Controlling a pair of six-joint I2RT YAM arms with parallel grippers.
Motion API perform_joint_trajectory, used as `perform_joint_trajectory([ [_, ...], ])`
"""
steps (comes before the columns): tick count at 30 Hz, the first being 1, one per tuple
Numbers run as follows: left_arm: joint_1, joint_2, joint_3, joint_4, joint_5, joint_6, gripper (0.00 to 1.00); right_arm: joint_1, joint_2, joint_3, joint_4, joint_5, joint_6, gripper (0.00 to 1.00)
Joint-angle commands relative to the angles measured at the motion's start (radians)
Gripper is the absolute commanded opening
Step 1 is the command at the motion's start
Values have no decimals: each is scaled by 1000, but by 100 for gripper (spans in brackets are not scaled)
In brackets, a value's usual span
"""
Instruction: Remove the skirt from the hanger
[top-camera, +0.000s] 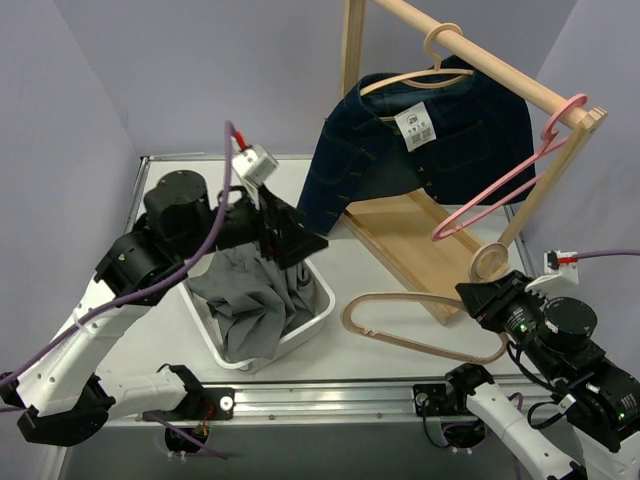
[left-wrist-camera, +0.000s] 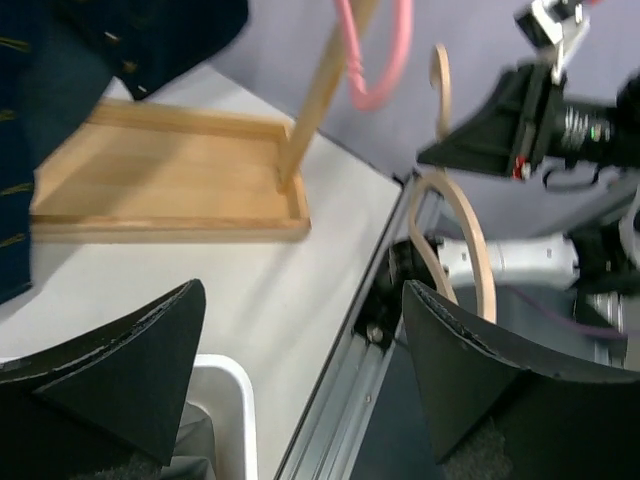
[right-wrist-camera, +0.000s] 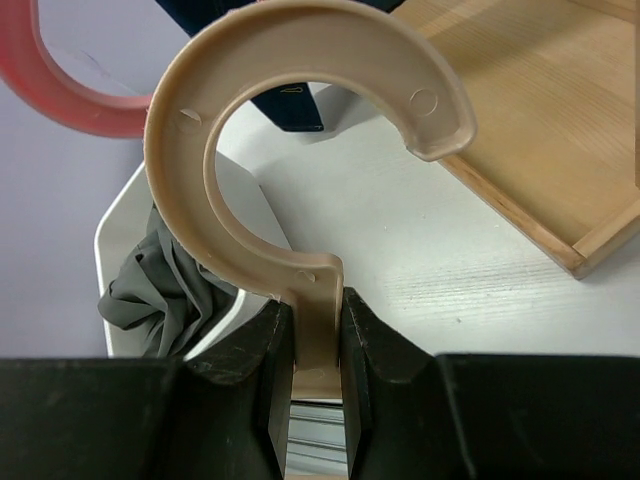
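The grey skirt (top-camera: 250, 300) lies crumpled inside a white bin (top-camera: 312, 325) at the left of the table. My left gripper (top-camera: 300, 240) is well above the bin's far right corner, open, with nothing between its fingers (left-wrist-camera: 300, 340). The tan hanger (top-camera: 349, 313) is bare and is held well above the table to the right of the bin. My right gripper (top-camera: 475, 298) is shut on its neck, just below the hook (right-wrist-camera: 180, 160). The right wrist view also shows the skirt (right-wrist-camera: 160, 290) in the bin beyond the hook.
A wooden clothes rack stands at the back right on its tray base (top-camera: 410, 240). On its rail hang a dark denim jacket (top-camera: 420, 150) on a wooden hanger and an empty pink hanger (top-camera: 500, 190). A metal rail (top-camera: 330, 395) runs along the near table edge.
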Motion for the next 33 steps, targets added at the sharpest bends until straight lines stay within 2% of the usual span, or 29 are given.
perform_joint_trajectory([
  [1, -94, 57, 45, -97, 51, 107, 88, 8, -5, 5, -32, 38, -1, 0],
  [5, -189, 90, 49, -112, 54, 134, 90, 9, -12, 10, -40, 43, 6, 0],
  [12, -269, 123, 98, -157, 51, 186, 93, 9, -5, 11, -37, 49, 9, 0],
  [20, -297, 91, 85, -135, 10, 180, 95, 8, -12, -9, -32, 37, 12, 0],
  [26, -297, 94, 80, -102, 79, 158, 96, 9, -2, -6, -23, 38, 12, 0],
  [30, -297, 74, 79, -85, 17, 124, 97, 9, -5, -6, -22, 32, 12, 0],
  [33, -297, 74, 77, -62, 37, 94, 97, 9, -4, -6, -22, 40, 10, 0],
])
